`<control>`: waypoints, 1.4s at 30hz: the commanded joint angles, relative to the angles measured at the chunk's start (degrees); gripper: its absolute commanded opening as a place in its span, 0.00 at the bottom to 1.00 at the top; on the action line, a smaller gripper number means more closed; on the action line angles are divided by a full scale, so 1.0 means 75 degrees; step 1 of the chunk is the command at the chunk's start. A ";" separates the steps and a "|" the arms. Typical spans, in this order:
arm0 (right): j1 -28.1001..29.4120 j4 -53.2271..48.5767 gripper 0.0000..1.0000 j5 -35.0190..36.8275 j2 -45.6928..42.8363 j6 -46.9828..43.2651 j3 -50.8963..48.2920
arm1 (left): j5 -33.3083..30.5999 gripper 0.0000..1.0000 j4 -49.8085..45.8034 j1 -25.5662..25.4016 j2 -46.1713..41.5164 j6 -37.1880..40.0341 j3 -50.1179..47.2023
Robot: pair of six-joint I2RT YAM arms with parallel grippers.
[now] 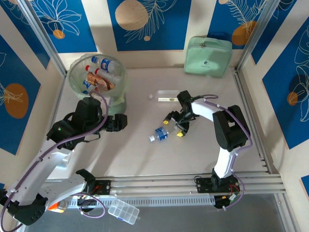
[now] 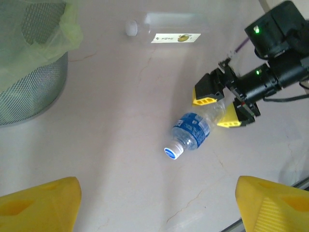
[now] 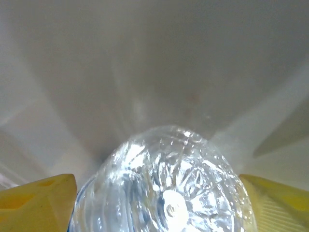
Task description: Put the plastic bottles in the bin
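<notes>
A clear plastic bottle with a blue label (image 1: 159, 134) (image 2: 195, 128) lies on the table, its white-and-blue cap pointing toward my left arm. My right gripper (image 1: 173, 128) (image 2: 219, 107) (image 3: 157, 203) stands open with its yellow fingers either side of that bottle's base. A second clear bottle with a white label (image 1: 166, 96) (image 2: 166, 30) lies farther back. The bin (image 1: 77, 79) (image 2: 29, 82), lined with a pale green bag, holds several bottles at the back left. My left gripper (image 1: 118, 122) (image 2: 157, 203) hangs open beside the bin with nothing between its fingers.
A mint-green zippered case (image 1: 208, 56) leans on the back wall at the right. A clear compartment box (image 1: 124, 211) sits below the table's front rail. Metal frame posts and blue-patterned walls close in the table on three sides.
</notes>
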 commanded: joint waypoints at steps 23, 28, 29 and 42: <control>0.0242 0.0190 0.72 0.0224 -0.0689 0.3088 -0.0545 | 0.0407 0.83 0.0267 -0.0037 0.0492 0.0002 0.0183; 0.0327 -0.0234 0.59 0.0441 -0.0980 0.2550 -0.0123 | 0.0486 0.83 0.0123 -0.0034 0.0624 0.0263 0.0414; 0.0339 -0.0350 0.58 0.0500 -0.1076 0.2340 0.0000 | 0.0536 0.84 0.0115 -0.0037 0.0651 0.0322 0.0472; 0.0427 -0.0101 0.52 -0.0321 -0.3131 -0.0966 0.1899 | 0.1050 1.00 0.0069 -0.0532 0.2274 0.0942 0.2057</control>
